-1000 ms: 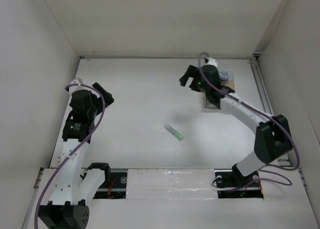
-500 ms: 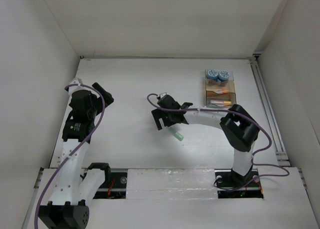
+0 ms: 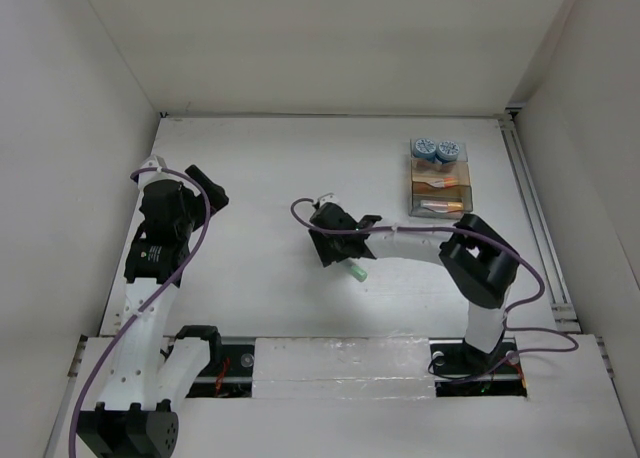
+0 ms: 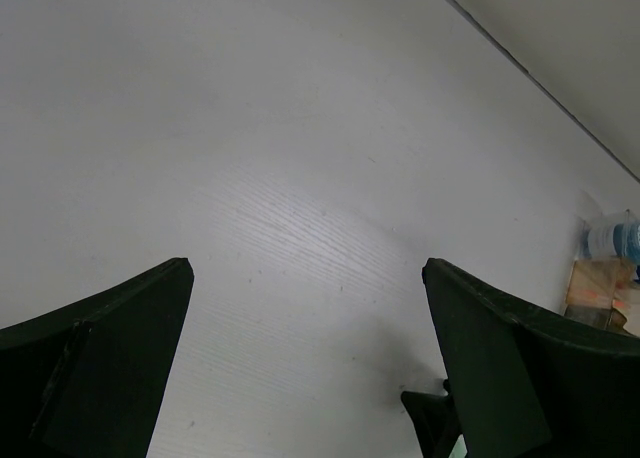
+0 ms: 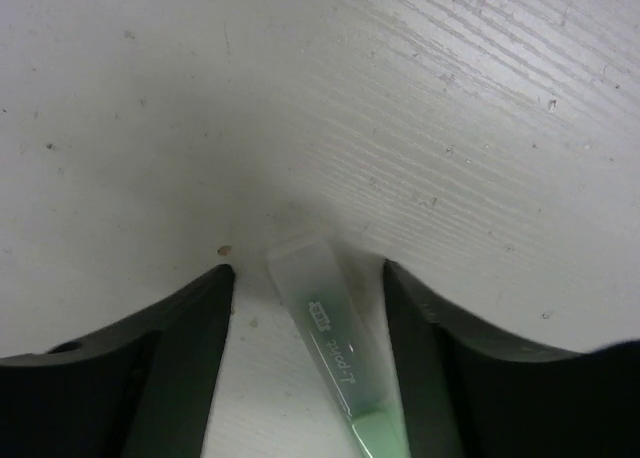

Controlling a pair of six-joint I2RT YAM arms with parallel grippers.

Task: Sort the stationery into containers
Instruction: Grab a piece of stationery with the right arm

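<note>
The slim green marker (image 5: 335,353) with a frosted translucent cap lies flat on the white wood-grain table (image 3: 260,168), a little right of centre and well apart from the container. In the right wrist view its cap end points away from the camera and small printed lettering runs along the barrel. Only its green tail pokes out from under the arm in the top view. The right gripper (image 5: 307,270) sits low over it with its fingers spread, one on each side of the cap. A sliver of bare table shows on both sides, so nothing is pinched yet. Toward the far right corner stands the clear plastic organizer box (image 3: 467,183) with tan stepped compartments. Its farthest compartment holds the two round blue-and-white tubs (image 3: 436,149), and the nearer ones hold orange pens (image 3: 440,184); other colours there are too small to tell. By that reckoning the sorting looks nearly done, with this marker the only piece I can see outside the box. It has yet to be gripped, carried and dropped in. The left gripper (image 4: 310,278) hangs at the left side with its fingers wide apart and nothing between them.
</note>
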